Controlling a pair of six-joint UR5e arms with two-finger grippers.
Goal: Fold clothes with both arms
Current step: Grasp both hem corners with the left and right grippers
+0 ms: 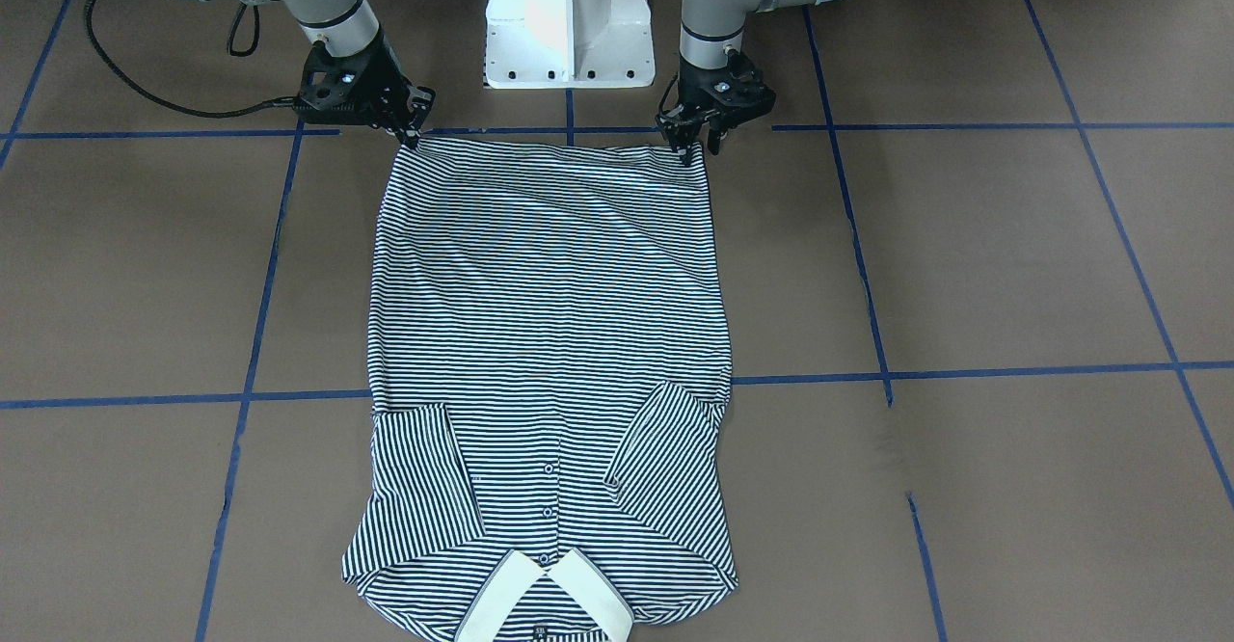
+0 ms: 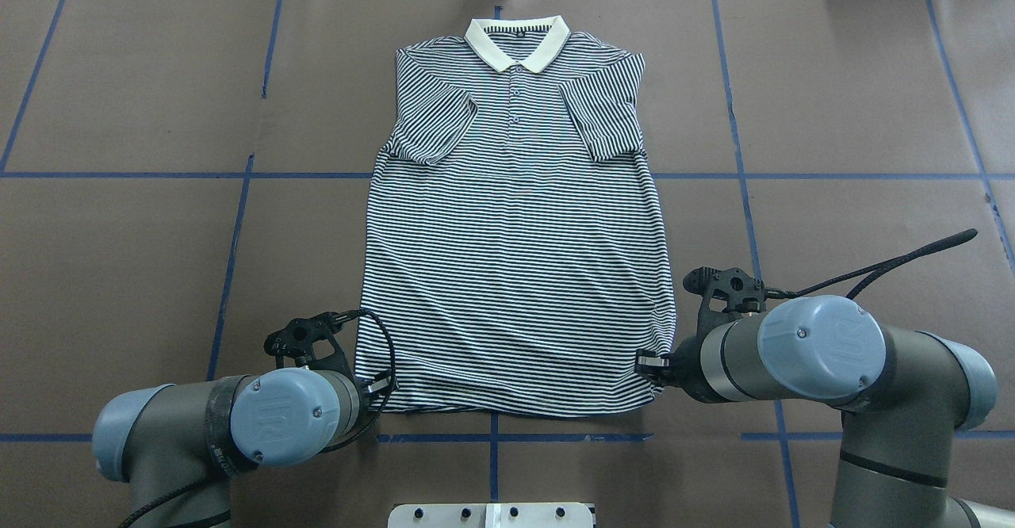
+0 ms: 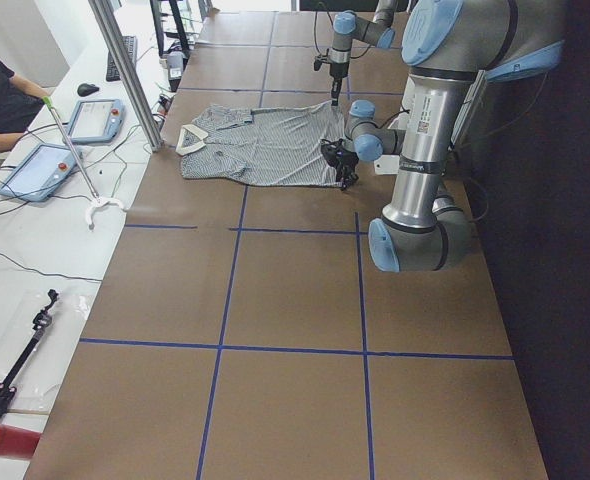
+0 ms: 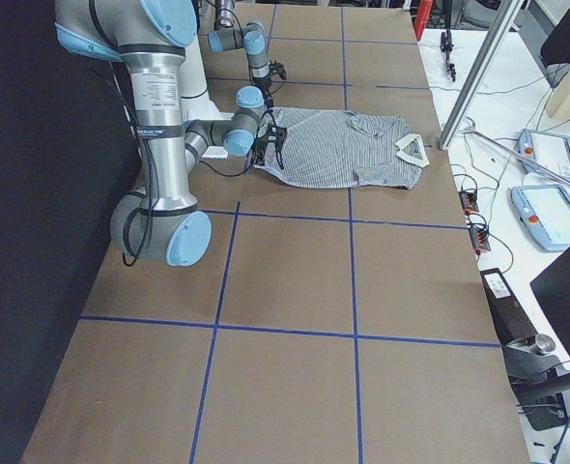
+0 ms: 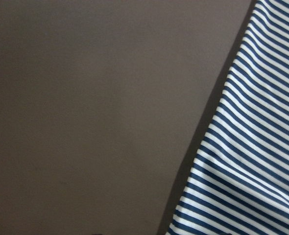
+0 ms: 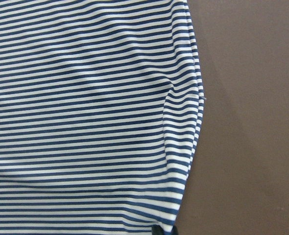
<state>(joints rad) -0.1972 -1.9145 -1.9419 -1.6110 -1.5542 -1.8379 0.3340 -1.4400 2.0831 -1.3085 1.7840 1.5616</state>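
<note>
The polo shirt (image 1: 549, 314) lies flat on the tabletop (image 1: 964, 266), and I have the right gripper (image 1: 413, 133) with its fingers apparently pinching one hem corner and the left gripper (image 1: 700, 146) seemingly parted astride the other, ready to fold collarward.

Brown table (image 1: 1012, 256) crossed by blue tape lines (image 1: 964, 126).

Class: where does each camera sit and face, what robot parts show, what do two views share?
Front-facing: across the table, facing the robot; left gripper, right gripper.
Overhead: behind the robot, facing forward; left arm, right arm.
Exterior left: table's end; left arm nearest.
Exterior right: opposite end; right arm nearest.
Left wrist: down onto shirt; no gripper.
Right wrist: same; gripper unclear.
All show it.
</note>
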